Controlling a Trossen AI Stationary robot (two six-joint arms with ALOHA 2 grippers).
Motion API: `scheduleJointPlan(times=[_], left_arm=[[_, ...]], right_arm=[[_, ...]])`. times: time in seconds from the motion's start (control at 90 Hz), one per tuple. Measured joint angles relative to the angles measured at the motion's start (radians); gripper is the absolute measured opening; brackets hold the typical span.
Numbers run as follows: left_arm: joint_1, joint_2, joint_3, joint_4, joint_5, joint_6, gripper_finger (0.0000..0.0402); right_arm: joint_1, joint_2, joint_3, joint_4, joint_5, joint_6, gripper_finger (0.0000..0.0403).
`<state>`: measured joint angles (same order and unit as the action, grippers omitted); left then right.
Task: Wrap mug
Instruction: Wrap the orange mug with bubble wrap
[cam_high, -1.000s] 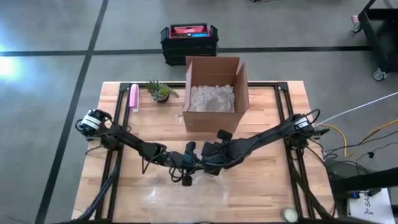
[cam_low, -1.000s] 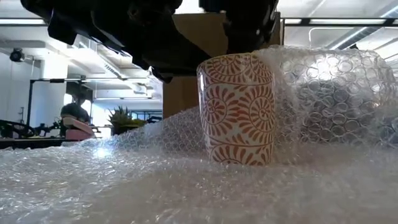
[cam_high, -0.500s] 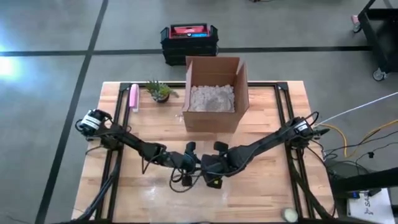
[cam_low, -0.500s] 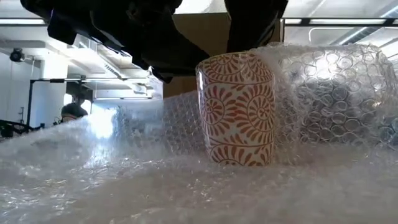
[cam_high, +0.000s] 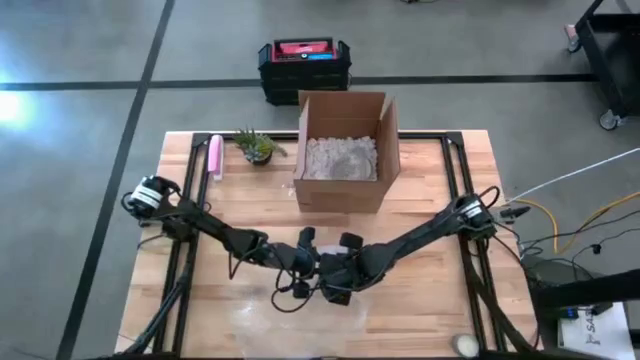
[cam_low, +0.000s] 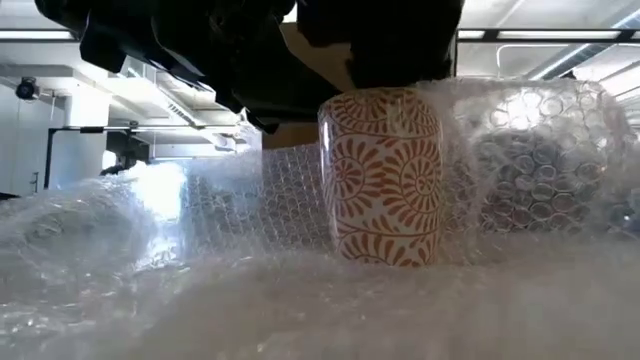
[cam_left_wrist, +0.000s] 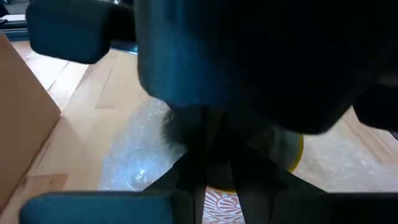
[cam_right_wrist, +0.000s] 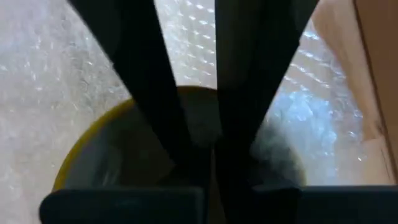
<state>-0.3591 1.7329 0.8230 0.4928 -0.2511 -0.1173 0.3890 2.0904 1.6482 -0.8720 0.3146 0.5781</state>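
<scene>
Stood upright on bubble wrap (cam_low: 150, 260) at the counter's (cam_high: 430, 300) front middle: the patterned mug (cam_low: 385, 180). Hung right over its mouth, both: left pincer (cam_high: 300, 275) and right pincer (cam_right_wrist: 205, 134), fingers nearly together. Grip on anything: cannot tell.

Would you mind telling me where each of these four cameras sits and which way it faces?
High view: overhead, looking straight down on the table, cardboard box and both arms meeting over the bubble wrap.
Low view: at tabletop height, looking level across bubble wrap at the mug; dark arms overhang it.
Left wrist view: on the left arm, looking past its own dark fingers at the mug's patterned side.
Right wrist view: on the right arm, looking down into the mug's yellow-rimmed mouth.
Shared: the mug appears in the low and both wrist views.
</scene>
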Motion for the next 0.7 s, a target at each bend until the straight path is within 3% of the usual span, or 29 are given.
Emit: scheduleJointPlan(times=[0.133, 0.333, 0.444, 0.533, 0.7], left_arm=[[-0.01, -0.032, -0.002, -0.024, 0.001, -0.001, 0.0058], [-0.019, -0.188, -0.007, -0.174, 0.006, 0.009, 0.0058], [-0.014, -0.246, -0.005, -0.273, -0.064, 0.009, 0.0058], [-0.014, -0.256, -0.003, -0.323, -0.125, 0.008, 0.0058], [-0.013, -0.241, -0.003, -0.335, -0.131, 0.01, 0.0058]], right_arm=[[-0.004, 0.014, 0.001, 0.008, -0.044, -0.002, 0.0007], [-0.001, -0.008, 0.002, -0.002, -0.053, 0.005, 0.0007], [-0.002, -0.022, 0.018, -0.018, -0.061, 0.0, 0.0007], [-0.002, -0.046, 0.042, -0.025, -0.079, -0.002, 0.0008], [-0.001, -0.082, 0.09, -0.074, -0.152, -0.003, 0.0008]])
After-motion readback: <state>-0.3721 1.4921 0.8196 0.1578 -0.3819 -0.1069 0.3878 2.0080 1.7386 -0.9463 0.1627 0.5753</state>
